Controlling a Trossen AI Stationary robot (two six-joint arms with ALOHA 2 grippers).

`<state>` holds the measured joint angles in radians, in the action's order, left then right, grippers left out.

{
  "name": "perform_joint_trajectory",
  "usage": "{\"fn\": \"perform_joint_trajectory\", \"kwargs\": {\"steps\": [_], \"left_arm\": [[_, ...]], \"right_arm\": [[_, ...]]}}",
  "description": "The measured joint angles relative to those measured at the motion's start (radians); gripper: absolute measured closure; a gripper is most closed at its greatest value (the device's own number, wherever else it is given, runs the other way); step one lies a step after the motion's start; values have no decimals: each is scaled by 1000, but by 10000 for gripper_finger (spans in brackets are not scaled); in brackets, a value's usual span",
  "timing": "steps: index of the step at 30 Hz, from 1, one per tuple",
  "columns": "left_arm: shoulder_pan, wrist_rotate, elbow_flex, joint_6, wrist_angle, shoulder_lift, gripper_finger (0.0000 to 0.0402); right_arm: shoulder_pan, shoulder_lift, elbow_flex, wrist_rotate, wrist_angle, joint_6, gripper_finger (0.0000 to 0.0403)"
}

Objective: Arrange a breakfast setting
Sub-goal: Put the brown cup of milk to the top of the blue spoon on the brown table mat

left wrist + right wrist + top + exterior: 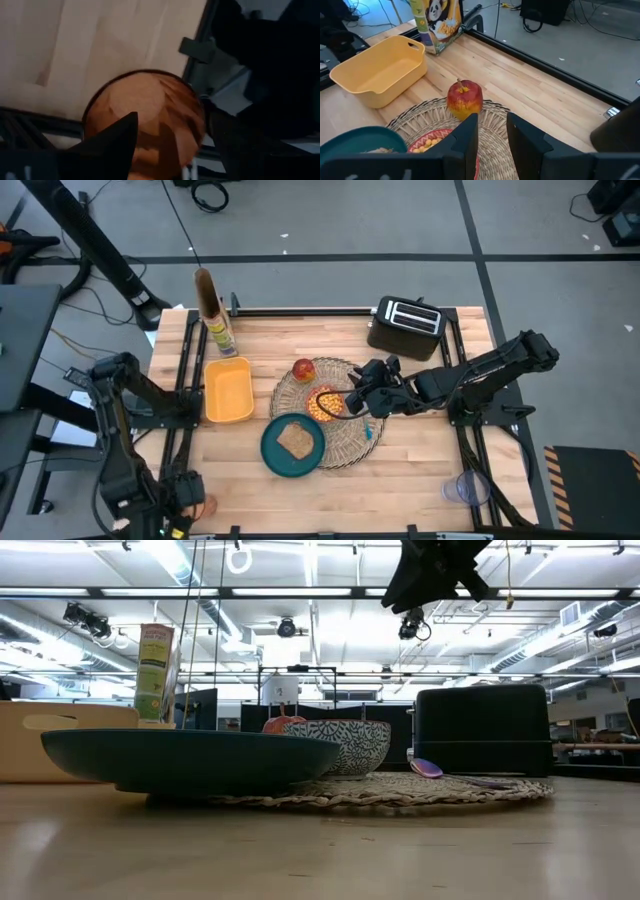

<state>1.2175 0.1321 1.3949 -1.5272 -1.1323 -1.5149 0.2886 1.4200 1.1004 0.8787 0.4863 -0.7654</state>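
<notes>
One red apple [465,98], yellow-streaked, upright on placemat [492,131] | right claw [492,131] apart above

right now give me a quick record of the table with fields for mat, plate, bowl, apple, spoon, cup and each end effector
mat: round straw mat mid-table
plate: teal plate overlapping the mat's near-left edge, toast on it
bowl: small bowl on the mat, yellow bits inside
apple: red apple on the mat's far edge
spoon: spoon on the mat's right side
cup: orange cup at the table's near-left corner
left end effector: at the cup, grip unclear
right end effector: open, above the bowl
other: yellow tub, black toaster, cereal box
</notes>
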Motion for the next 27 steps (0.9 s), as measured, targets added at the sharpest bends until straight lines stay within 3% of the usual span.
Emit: {"fn": "perform_joint_trajectory", "kwargs": {"steps": [8,14,20,27], "left_arm": [[-1,-5,1,42,79,-76,148],[-2,-11,1,16,75,-75,171],[-12,-31,2,28,0,-45,205],[-19,-27,0,-33,-21,25,209]], "right_arm": [[4,0,0,-11,0,29,293],[34,0,0,61,-2,78,293],[38,0,0,40,-3,78,293],[40,0,0,39,-7,47,293]]}}
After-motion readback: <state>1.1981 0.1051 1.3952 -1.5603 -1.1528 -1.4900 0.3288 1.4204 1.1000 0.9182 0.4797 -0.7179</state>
